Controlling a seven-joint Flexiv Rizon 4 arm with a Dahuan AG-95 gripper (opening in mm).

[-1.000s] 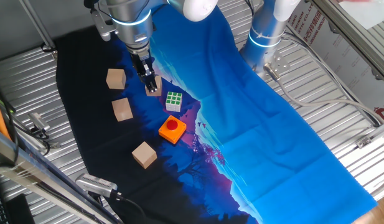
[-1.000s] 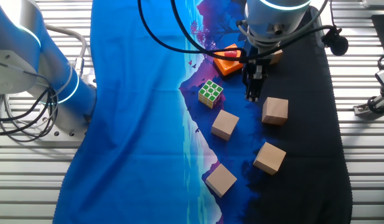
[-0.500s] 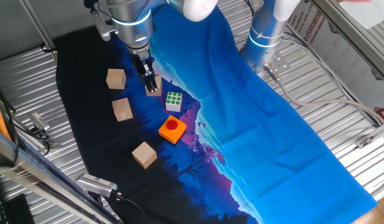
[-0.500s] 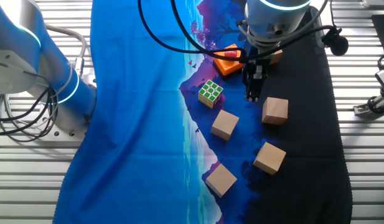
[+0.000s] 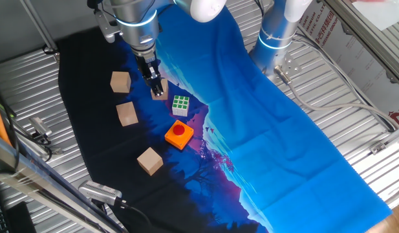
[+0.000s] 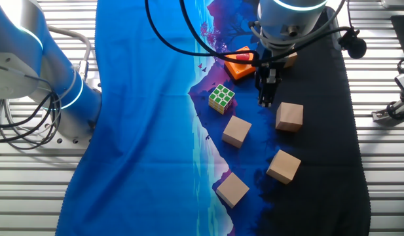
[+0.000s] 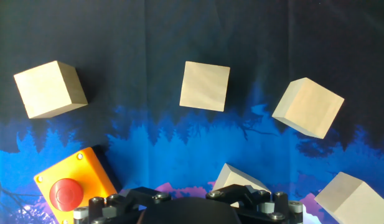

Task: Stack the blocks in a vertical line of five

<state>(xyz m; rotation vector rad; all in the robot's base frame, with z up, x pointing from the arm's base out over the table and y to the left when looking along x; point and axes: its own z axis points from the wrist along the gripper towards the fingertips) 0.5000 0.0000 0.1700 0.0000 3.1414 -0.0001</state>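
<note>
End effector (image 6: 265, 98) hangs low over the cloth, holding nothing. Five wooden blocks (image 6: 236, 130) lie scattered, unstacked, mid-counter; prob. positioned for a first pick.

Arm reaches down; gripper (image 6: 265, 98) points straight down, fingers wide open, holding nothing.
</note>
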